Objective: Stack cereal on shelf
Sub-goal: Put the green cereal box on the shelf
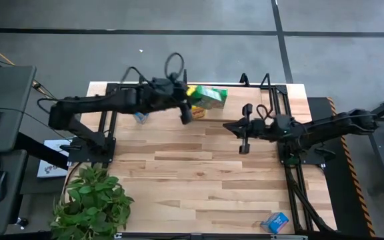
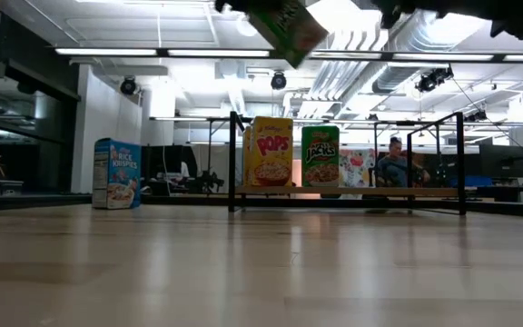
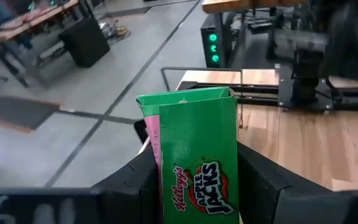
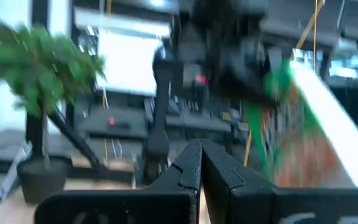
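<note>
My left gripper (image 1: 189,101) is shut on a green Apple Jacks box (image 3: 197,162), high above the far middle of the table; the box also shows at the top of the low view (image 2: 284,27) and in the high view (image 1: 212,97). Below it the shelf (image 2: 352,192) carries a yellow Pops box (image 2: 269,150) and a second green box (image 2: 320,156), both standing upright on the board. A blue Rice Krispies box (image 2: 116,173) stands on the table left of the shelf. My right gripper (image 1: 245,137) is shut and empty over the table's right middle. My left gripper pinches the green box between its two fingers (image 3: 138,183), one on each broad face, at the box's lower part. The fingers come level from the table's left and lie along the box. The box is lifted clear and tilted in the low view.
A potted plant (image 1: 92,203) stands at the near left corner. Another blue box (image 1: 275,222) lies at the near right edge. The arms' black frames (image 1: 292,160) flank the table. A person (image 2: 393,165) sits in the room beyond the shelf.
</note>
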Controlling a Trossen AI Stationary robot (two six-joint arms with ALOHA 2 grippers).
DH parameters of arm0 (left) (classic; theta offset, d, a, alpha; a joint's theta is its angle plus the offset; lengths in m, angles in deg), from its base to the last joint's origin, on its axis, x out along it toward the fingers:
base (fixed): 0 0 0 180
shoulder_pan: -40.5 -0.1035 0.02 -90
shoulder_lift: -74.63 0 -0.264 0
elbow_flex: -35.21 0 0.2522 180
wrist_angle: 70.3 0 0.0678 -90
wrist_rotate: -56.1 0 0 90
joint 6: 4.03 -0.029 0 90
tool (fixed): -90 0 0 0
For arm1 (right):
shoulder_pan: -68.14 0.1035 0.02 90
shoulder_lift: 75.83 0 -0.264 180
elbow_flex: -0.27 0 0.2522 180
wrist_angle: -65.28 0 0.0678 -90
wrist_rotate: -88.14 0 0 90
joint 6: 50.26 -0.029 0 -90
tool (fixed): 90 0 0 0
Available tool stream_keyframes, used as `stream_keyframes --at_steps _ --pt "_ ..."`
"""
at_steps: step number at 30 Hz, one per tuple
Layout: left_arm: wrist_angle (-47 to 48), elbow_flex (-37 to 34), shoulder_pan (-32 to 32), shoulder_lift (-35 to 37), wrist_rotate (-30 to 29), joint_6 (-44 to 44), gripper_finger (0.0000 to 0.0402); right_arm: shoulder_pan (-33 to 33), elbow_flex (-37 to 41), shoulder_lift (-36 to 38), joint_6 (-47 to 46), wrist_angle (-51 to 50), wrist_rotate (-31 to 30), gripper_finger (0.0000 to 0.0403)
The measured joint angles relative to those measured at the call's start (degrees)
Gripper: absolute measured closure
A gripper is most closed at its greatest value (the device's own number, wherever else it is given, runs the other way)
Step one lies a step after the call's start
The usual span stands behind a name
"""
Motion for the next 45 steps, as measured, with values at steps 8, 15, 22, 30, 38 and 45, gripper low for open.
stream_keyframes --at_steps 8,15,22,30,38,45 --pt "-3.0 0.0 0.7 -8.5 -0.1 -5.8 0.0252 2.7 -0.1 4.2 3.6 1.3 4.8 0.0402" --pt "-7.1 0.0 0.7 -15.7 3.2 -10.7 0.0252 6.5 -0.1 5.0 7.6 1.2 6.8 0.0402" --pt "-11.1 0.0 0.4 -21.3 3.3 -14.3 0.0252 6.9 -0.1 4.9 8.1 1.1 6.8 0.0402" --pt "-11.7 0.0 -0.9 -25.3 3.0 -15.0 0.0252 6.9 -0.1 4.9 8.1 0.9 6.8 0.0402" --pt "-11.5 0.0 -3.7 -25.9 3.0 -13.5 0.0252 6.9 0.0 4.9 8.1 0.7 6.8 0.0402" --pt "-9.3 0.0 -5.1 -25.9 2.9 -11.9 0.0252 6.9 0.0 4.9 8.1 0.3 6.7 0.0402"
